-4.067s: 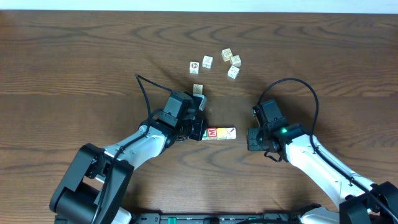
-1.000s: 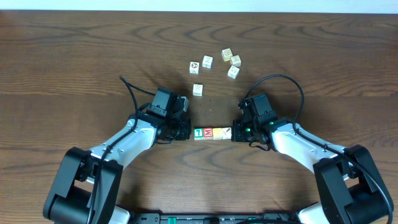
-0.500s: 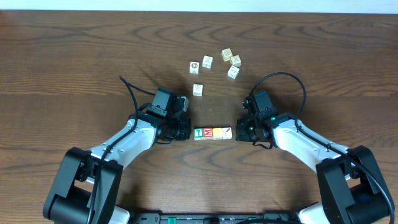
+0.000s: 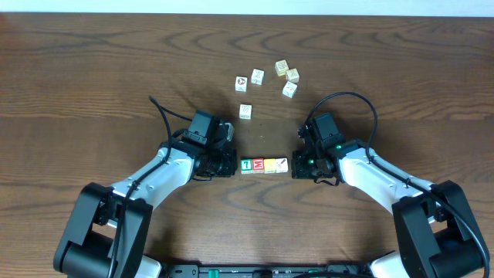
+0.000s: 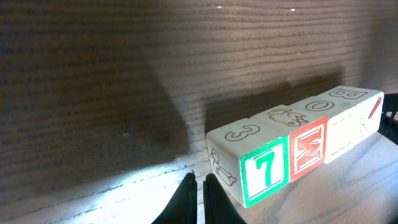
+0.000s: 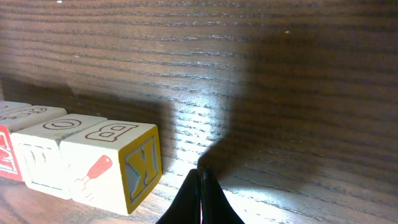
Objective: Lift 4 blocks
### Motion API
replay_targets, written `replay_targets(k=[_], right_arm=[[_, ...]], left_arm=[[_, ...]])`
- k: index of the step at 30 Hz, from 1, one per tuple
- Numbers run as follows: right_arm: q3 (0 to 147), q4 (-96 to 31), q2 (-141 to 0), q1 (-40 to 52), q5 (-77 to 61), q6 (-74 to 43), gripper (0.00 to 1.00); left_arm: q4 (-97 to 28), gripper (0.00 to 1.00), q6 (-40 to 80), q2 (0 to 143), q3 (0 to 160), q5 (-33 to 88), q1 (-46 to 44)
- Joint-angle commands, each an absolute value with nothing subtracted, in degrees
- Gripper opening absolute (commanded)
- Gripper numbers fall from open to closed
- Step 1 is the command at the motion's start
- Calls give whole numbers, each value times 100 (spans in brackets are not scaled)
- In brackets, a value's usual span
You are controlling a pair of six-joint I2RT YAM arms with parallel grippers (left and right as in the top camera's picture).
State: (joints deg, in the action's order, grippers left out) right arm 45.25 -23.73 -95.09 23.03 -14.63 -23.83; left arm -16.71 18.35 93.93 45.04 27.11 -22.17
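I have the row of four blocks (image 4: 264, 164) lying flat on the counter (image 4: 93, 69), near its front middle, directly between my two arms. Its long axis runs side to side across the counter. The green block (image 4: 246, 164) is the end facing the left tool (image 4: 234, 164), and the white block (image 4: 282, 164) with the diagonal mark is the end facing the right tool (image 4: 296, 166). Both tools are pinched down to narrow tips and hold nothing. Each sits just beside its end of the row, and I cannot tell whether either one touches yet. My main worry is the squeeze. In the wrist views the tips come in low, near the counter, so pressing there could hinge the row upward in the middle and spill the two inner blocks. Uneven pressure, or a push slightly off the axis, would skew the line or let an end face slide off such a thin tip. The loose cubes (image 4: 266, 81) farther back are well apart, so I see no trouble from them.
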Motion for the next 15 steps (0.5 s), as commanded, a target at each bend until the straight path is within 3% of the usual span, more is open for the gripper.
replay_targets(k=[1, 15], right_arm=[[4609, -2359, -9513, 2255, -1529, -2300, 1], [4676, -2152, -9513, 2252, -2196, -2086, 1]], left_arm=[[-1704, 7, 2082, 9279, 4598, 2783, -2191], [-1575, 8, 2672, 9290, 4600, 2786, -2191]])
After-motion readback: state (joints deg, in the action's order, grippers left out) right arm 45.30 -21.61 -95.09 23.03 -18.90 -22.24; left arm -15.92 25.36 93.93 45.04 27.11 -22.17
